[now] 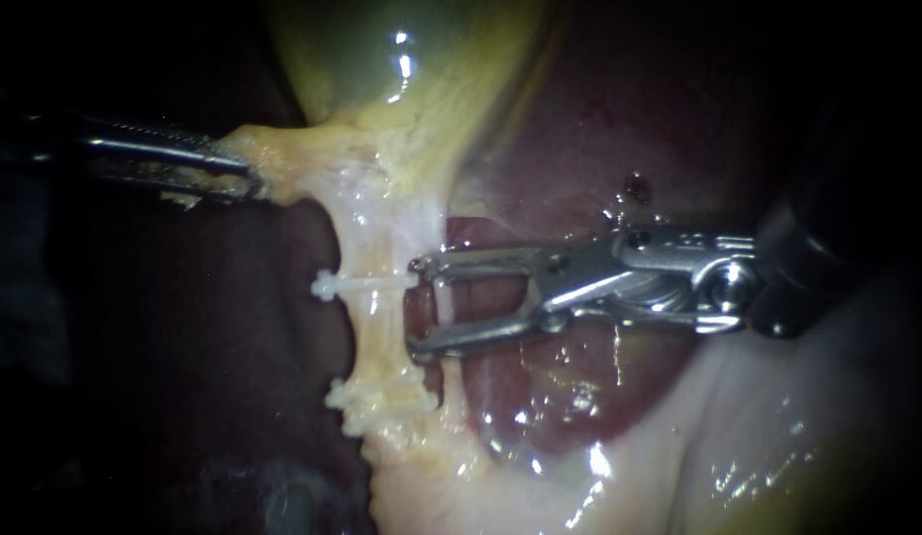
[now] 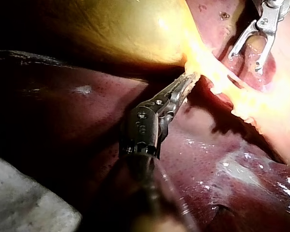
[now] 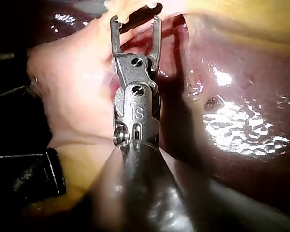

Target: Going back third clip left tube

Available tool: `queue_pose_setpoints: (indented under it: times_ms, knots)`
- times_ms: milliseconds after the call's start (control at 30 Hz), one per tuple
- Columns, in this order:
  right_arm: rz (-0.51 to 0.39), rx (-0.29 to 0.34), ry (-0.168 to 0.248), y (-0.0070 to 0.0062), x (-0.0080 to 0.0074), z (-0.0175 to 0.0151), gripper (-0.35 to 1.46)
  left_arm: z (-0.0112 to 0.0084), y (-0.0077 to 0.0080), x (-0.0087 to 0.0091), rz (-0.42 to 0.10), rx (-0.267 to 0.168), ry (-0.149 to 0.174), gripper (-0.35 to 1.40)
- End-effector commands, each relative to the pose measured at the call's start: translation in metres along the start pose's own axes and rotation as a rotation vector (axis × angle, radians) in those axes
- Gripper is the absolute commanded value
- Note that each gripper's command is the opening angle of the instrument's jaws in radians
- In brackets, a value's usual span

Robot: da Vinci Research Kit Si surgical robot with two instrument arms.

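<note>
The pale left tube runs down from the gallbladder. A white clip crosses it, and lower down more white clips sit close together. My right instrument comes in from the right with its forked jaws open; their tips stand just right of the left tube, between the upper and lower clips. No clip shows between them. A thin pale strand passes across the gap. My left instrument is shut on yellowish tissue at the gallbladder's neck and holds it out to the left.
Dark red liver lies behind and to the right, with a small dark spot above my right instrument. Pale fatty tissue fills the lower right. A white gauze lies beside the left shaft.
</note>
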Motion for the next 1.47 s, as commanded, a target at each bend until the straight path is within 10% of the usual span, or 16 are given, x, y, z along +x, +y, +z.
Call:
queue_pose_setpoints:
  times_ms: [33, 533, 1133, 1467]
  knots:
    - [-0.014, 0.005, -0.002, -0.0003, 0.0, -0.0008, 0.49, 0.0, 0.0, 0.0, 0.0, 0.001, 0.0, -0.35]
    - [-0.093, -0.028, -0.052, -0.0008, 0.0012, -0.0073, 0.49, 0.0009, -0.0003, -0.0004, 0.002, 0.009, 0.002, -0.35]
    - [-0.104, -0.029, -0.053, -0.0011, 0.0012, -0.0077, 0.5, 0.0097, -0.0026, -0.0024, 0.016, 0.015, 0.003, -0.35]
    - [-0.104, -0.029, -0.053, -0.0012, 0.0013, -0.0077, 0.5, 0.0102, -0.0031, -0.0028, 0.019, 0.014, 0.002, -0.35]
